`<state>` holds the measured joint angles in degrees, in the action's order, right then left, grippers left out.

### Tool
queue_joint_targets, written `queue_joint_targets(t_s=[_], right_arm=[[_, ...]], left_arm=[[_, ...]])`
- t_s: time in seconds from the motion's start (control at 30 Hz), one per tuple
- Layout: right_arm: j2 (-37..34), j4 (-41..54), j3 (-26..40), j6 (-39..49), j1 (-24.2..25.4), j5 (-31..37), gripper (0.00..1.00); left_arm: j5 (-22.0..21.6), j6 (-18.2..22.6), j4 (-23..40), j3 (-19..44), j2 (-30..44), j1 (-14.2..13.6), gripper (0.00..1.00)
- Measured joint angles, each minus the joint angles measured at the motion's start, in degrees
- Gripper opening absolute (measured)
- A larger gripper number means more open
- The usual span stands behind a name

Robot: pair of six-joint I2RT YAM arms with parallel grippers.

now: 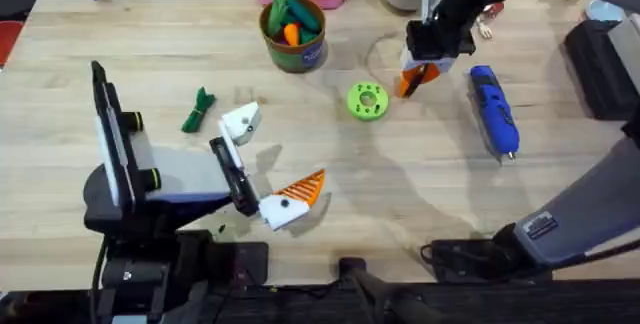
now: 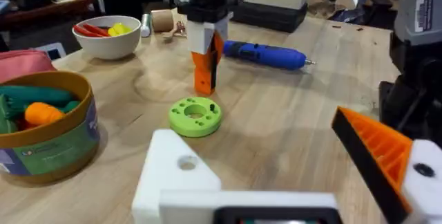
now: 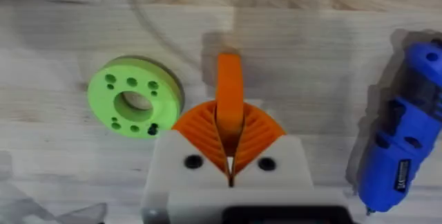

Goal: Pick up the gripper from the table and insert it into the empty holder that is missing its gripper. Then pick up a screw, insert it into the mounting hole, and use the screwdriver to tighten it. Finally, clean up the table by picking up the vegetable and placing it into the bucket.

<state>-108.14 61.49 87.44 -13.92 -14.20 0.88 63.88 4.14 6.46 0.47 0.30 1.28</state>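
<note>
My right gripper [image 3: 229, 156] clenched on the small orange wedge-shaped plastic gripper [image 3: 229, 92], upright, upper right of the overhead frame, bright green round disc [image 1: 367, 101] beside, blue pen-shaped screwdriver [image 1: 494, 110] near, my left gripper [image 1: 262, 164] spread, white blocky plastic holder [image 1: 241, 122] bare.

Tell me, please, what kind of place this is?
Probably a robotics workshop or lab: a wooden worktable holds a blue electric screwdriver, a green disc and a tub of toy vegetables, and shelves and boxes stand behind.
</note>
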Motion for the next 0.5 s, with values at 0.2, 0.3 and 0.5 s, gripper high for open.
queue_joint_targets(t_s=[0.2, 0.3, 0.5], right_arm=[[6.6, -0.6, -0.5, -0.9, 0.0, -4.1, 0.010], [12.0, -2.1, -0.5, -1.1, -0.1, -7.9, 0.009], [19.4, -7.8, -1.9, -1.4, -0.1, -17.9, 0.009]], left_arm=[[0.0, 0.0, 0.0, 0.0, 0.0, 0.0, 0.985], [0.0, 0.0, 0.0, 0.0, 0.0, 0.0, 0.985], [0.0, 0.0, 0.0, 0.0, 0.0, 0.0, 0.985]])
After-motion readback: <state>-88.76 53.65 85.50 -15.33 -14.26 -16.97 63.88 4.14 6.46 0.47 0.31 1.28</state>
